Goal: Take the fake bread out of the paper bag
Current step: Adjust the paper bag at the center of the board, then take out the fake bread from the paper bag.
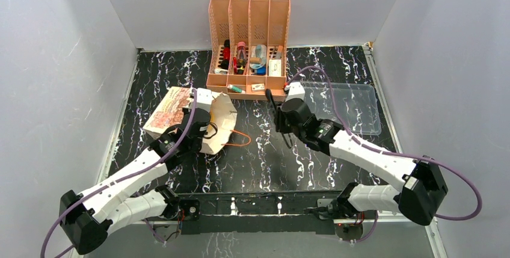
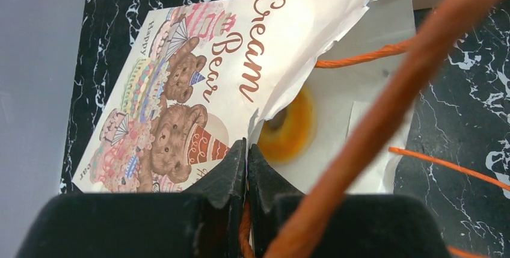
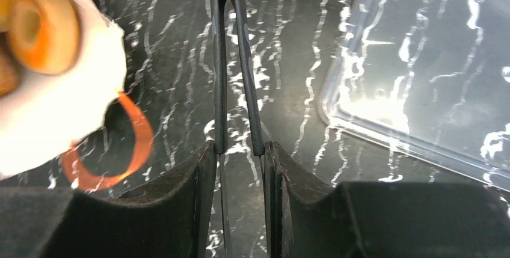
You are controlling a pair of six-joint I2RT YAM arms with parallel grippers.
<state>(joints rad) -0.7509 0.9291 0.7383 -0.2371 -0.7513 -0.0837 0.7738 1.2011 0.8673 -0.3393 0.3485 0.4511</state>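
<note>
right gripper (image 3: 239, 150) grips black tongs (image 3: 220, 77) | left: paper bag (image 3: 48, 107) holding ring bread (image 3: 60, 29) | right: clear tray (image 3: 421, 77)

I see peach 4-slot organizer (image 1: 249, 41) at worktop (image 1: 258, 162) rear, clear tray (image 1: 346, 107) on R, black tongs (image 3: 220, 89) btwn them.

Bright even light, blurred near foregrounds
</note>
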